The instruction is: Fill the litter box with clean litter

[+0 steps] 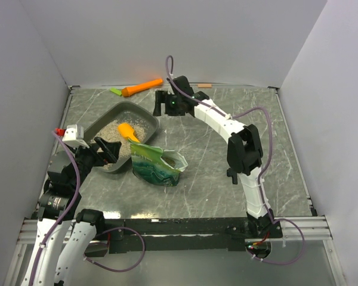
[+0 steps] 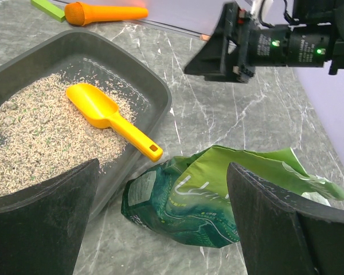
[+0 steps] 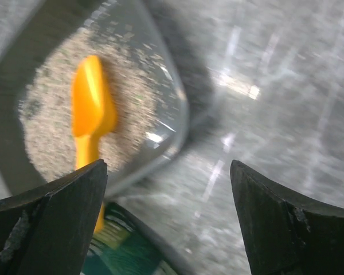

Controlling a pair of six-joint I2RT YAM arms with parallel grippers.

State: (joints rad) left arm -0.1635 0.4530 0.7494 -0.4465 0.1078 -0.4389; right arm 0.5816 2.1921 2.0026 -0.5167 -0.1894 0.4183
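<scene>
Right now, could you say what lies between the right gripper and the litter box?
Bare table separates right gripper and box; left wrist view shows it.

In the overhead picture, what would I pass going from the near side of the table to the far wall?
Green bag → orange scoop, lying in the litter box → orange carrot-shaped toy at the far edge.

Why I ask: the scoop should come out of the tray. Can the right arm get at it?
Probably yes: the right arm hovers beyond the litter box, jaws open, and the scoop lies uncovered on the litter.
</scene>
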